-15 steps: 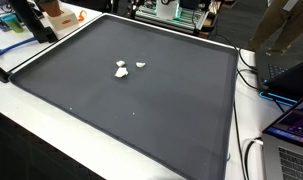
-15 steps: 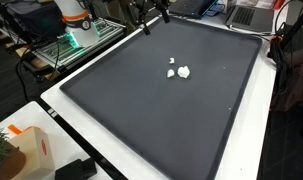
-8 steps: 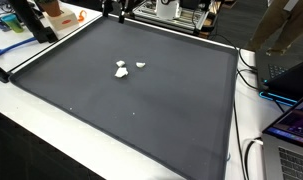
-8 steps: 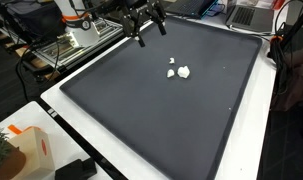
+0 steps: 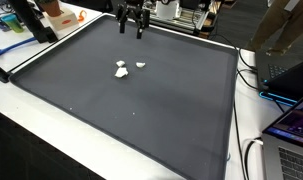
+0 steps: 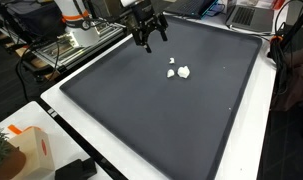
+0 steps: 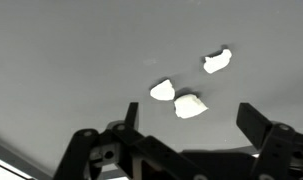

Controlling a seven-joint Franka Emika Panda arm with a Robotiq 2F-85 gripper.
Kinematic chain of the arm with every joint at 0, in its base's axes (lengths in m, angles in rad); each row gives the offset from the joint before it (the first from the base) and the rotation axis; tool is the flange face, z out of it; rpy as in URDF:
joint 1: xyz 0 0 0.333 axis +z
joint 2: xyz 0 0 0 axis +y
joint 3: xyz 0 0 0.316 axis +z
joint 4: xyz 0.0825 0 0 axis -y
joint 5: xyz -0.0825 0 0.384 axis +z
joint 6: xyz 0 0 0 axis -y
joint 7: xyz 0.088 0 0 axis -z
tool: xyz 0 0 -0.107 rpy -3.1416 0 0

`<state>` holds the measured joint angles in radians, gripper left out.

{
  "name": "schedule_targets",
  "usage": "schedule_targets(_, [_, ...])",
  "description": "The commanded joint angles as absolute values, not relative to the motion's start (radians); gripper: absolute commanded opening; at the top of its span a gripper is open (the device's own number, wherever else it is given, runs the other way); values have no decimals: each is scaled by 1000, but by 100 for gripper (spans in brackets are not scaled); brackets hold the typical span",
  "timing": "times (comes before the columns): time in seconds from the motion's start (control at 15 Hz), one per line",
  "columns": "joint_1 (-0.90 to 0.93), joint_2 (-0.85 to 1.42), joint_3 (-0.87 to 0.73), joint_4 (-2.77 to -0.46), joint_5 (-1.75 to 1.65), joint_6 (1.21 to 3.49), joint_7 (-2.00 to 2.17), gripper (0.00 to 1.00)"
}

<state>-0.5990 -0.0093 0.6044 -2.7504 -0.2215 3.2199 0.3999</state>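
Observation:
Three small white crumpled pieces [image 5: 121, 70] [image 6: 183, 72] lie close together on a large dark grey mat [image 5: 161, 110] [image 6: 141, 110]. In both exterior views my gripper [image 5: 131, 24] [image 6: 149, 36] hangs over the mat's back part, apart from the pieces and a short way behind them. It is open and holds nothing. In the wrist view the white pieces [image 7: 190, 106] lie on the mat ahead of the gripper [image 7: 189, 109], and the black fingers [image 7: 253, 119] stand wide apart on either side of them.
A raised black rim [image 5: 234, 80] borders the mat, which lies on a white table [image 6: 121, 160]. Laptops and cables [image 5: 289, 130] stand past one side. An orange and white box [image 6: 26, 150] sits at a corner. Equipment stands behind the mat.
The arm has come down over the back part of the mat, with only a little sideways movement. Its jaws have stayed open. The pieces have not moved.

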Motion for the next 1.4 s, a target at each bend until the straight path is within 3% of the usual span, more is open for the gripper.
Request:
schedule_targets(0.0, [-599, -13, 604, -2749, -221, 3220, 400, 100])
schedule_targets(0.67, [-641, -88, 679, -2786, -199, 3324, 389, 100])
schedule_targets(0.93, [-753, -161, 795, -2792, -176, 3314, 399, 100])
schedule_targets(1.2, [-967, -264, 1059, -2799, -156, 3280, 481, 100])
schedule_targets(1.27, [-984, -177, 1105, -2744, -168, 3209, 503, 100])
schedule_targets(1.33, [-932, -184, 1006, -2748, -182, 3266, 453, 100])
